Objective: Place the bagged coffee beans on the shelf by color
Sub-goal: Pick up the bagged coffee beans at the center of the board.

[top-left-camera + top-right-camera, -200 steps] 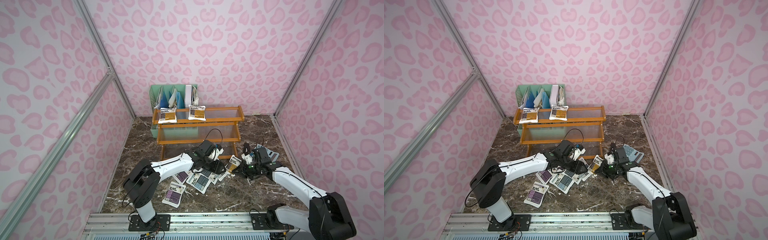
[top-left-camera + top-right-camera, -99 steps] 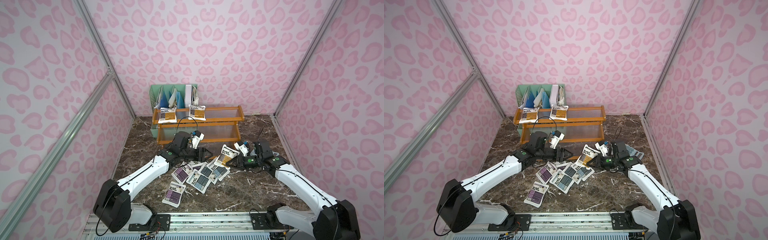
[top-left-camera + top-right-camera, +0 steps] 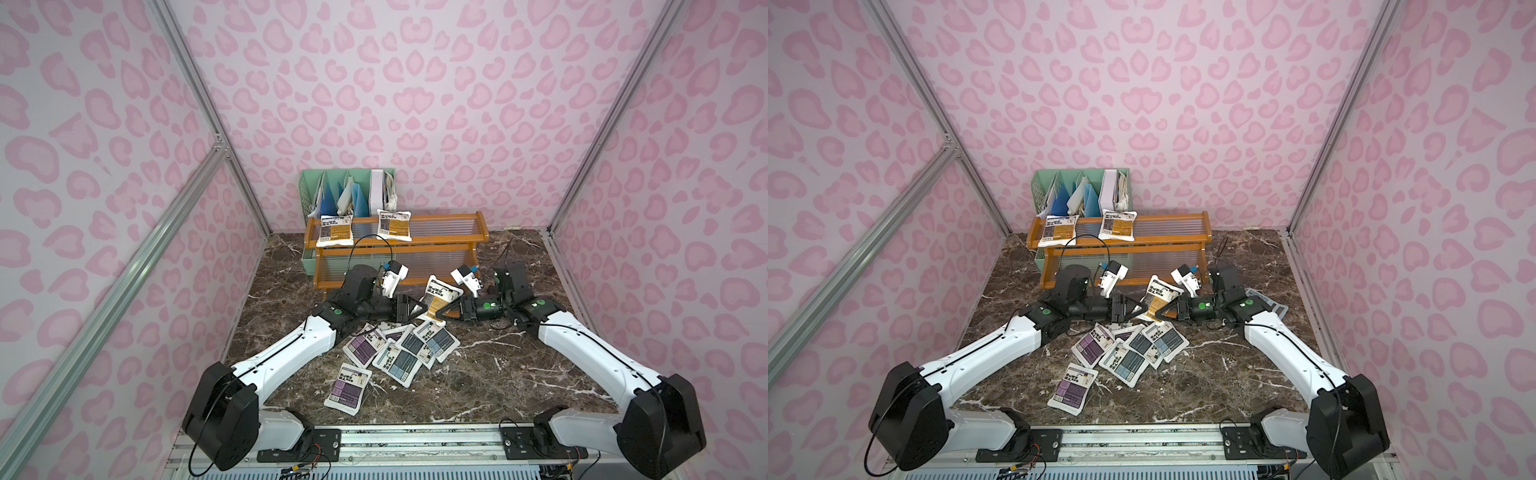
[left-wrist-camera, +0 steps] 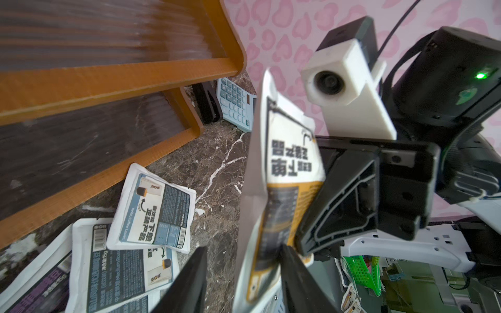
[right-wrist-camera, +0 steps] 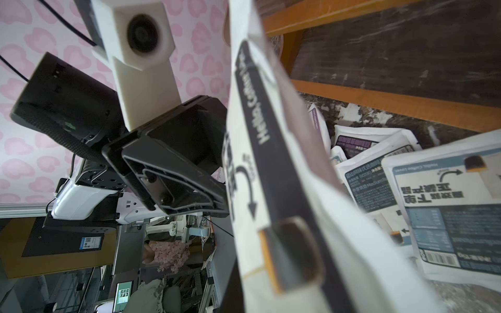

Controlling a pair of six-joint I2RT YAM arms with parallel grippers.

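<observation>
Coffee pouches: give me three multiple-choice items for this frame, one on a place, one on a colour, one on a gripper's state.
1. The two shelved pouches lie on the shelf, on its
A) top tier
B) middle tier
C) bottom tier
2. The held pouch has a label block that is
A) purple
B) orange
C) blue-grey
3. The right gripper is
A) open wide
B) shut and empty
C) shut on the held pouch

Answers: 1 A, both rest on the highest panel; 2 B, orange shows in both top views; 3 C, its fingers pinch the pouch's edge in the air.
</observation>
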